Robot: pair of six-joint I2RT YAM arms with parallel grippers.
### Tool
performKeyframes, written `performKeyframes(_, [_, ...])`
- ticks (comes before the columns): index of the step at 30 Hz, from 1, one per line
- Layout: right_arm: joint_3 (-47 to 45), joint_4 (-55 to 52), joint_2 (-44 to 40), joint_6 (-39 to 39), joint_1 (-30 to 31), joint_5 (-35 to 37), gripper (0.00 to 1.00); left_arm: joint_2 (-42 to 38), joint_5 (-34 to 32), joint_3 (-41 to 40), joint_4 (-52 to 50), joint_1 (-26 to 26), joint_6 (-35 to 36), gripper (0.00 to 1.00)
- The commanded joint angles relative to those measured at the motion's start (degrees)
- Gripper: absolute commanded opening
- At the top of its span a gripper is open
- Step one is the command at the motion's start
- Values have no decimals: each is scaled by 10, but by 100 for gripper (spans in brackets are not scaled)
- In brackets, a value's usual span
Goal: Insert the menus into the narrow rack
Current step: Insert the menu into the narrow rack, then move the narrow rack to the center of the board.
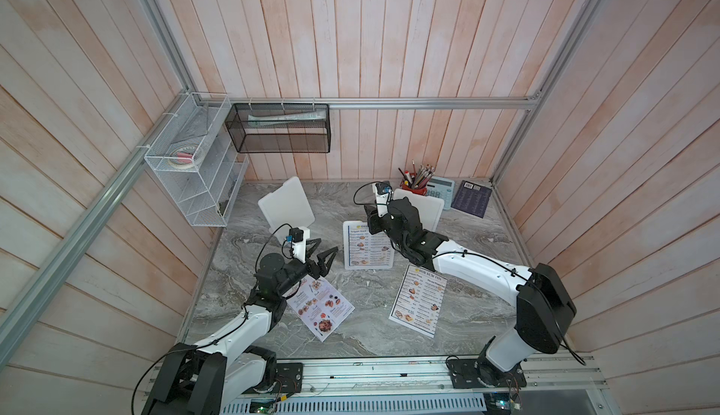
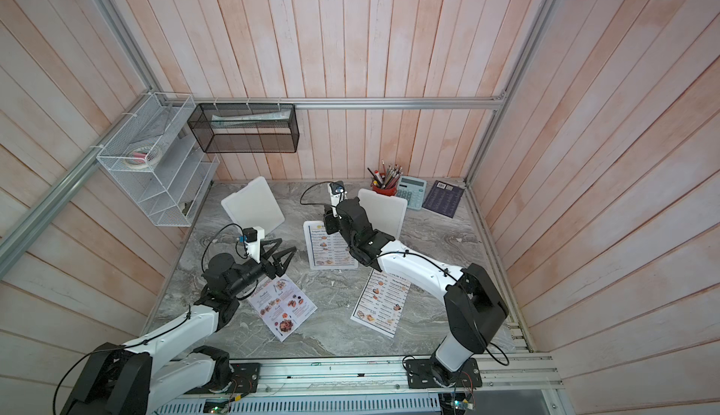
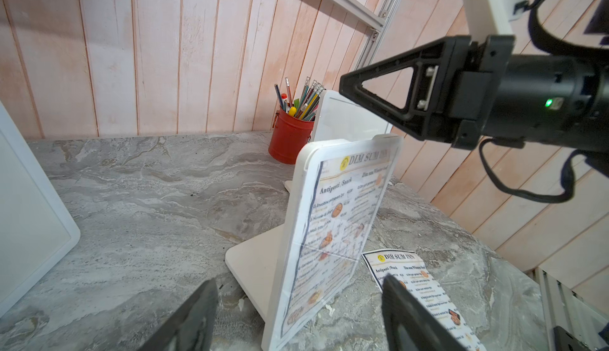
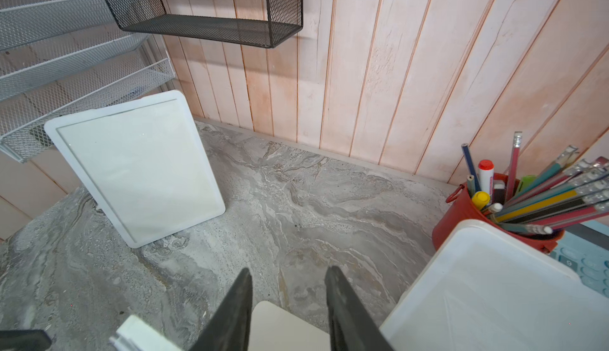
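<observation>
Left end effector wide open, empty; right end effector half-open, empty, above stand edge.

Soft, even light is coming from above, leaving the walls and table bright in both top views. The arms are casting only faint shadows. The wide lens is bending the rail near the edges. On the wrist cameras, the black rack is casting a soft shadow, sheen is paling the framed menu, and the left gripper is blurring.
</observation>
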Motion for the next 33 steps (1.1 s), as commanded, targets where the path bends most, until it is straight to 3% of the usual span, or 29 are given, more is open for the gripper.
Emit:
performKeyframes(1, [-3,8,16,9,1,-13,39,-2,2,-7,5,-2,-15,84])
performKeyframes(7, [4,1,9,2,1,-21,39,-4,37,-12,17,-2,-31,85])
performKeyframes(13, [-49,10,-67,-6,-2,-17,40,5,56,-13,19,-5,-38,85])
performKeyframes(24, [-371,157,-313,34,-18,-48,65,52,37,-15,33,-31,-33,84])
performKeyframes(28, [-456,222,-337,42,-19,-104,70,80,18,-13,35,-42,-30,84])
performKeyframes(33, [-509,295,-301,67,-26,-131,79,132,7,-4,51,-52,-31,83])
